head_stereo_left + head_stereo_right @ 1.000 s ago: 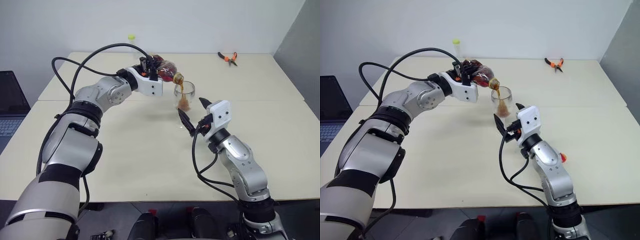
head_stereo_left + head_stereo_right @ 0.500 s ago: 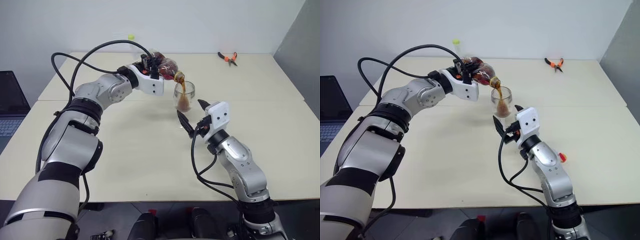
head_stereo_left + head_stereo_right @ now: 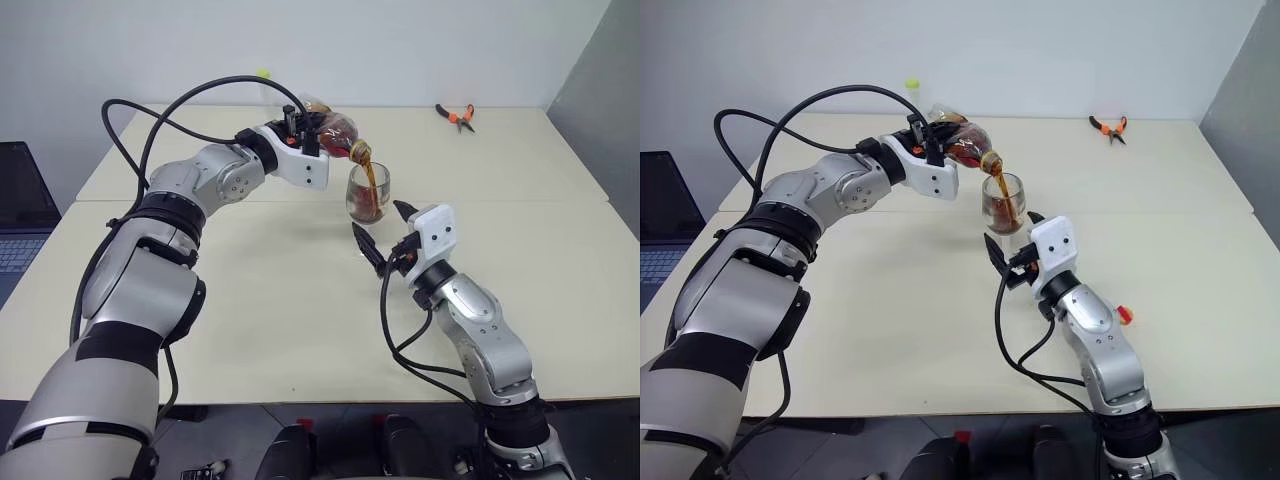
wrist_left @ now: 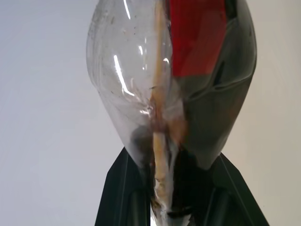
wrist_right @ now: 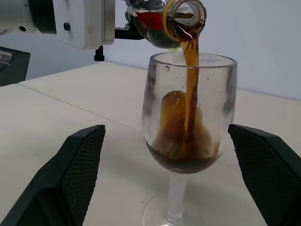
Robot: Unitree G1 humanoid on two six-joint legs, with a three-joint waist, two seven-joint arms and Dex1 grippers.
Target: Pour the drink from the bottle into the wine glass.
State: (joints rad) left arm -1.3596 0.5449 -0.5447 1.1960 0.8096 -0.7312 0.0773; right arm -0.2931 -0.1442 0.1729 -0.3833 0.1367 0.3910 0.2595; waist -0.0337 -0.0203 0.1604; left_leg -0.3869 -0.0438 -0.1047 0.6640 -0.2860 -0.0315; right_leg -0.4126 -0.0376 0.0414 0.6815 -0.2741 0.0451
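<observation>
A wide cream table (image 3: 250, 300) filled most of the room ahead of the robot, with both arms reaching over it. The left gripper (image 3: 312, 132) was pressed together around the rounded body of the bottle (image 3: 338, 135), holding it above the table near the middle and tipped so its long axis ran almost level, mouth slightly down and pointing toward the robot's right. Directly under that mouth stood the wine glass (image 5: 188, 127), upright on its foot on the table. A thin brown stream of the drink (image 5: 188, 80) fell from the open mouth into the bowl, where a dark pool lay in the bottom third or so under paler foam.

The right gripper (image 3: 384, 231) sat just on the near side of the glass, its black fingers (image 5: 70, 174) spread wide on either side of the stem and bowl without touching, so the glass stood free. The left arm was the one doing the work; the coming move seemed to turn on keeping the mouth above the rim and then righting the bottle.

Farther back, orange-handled pliers (image 3: 455, 115) lay near the far right edge, and a yellow-green cap (image 3: 911, 84) showed behind the left arm. The bottle carried a red label (image 4: 197, 37), but no writing on it could be read.
</observation>
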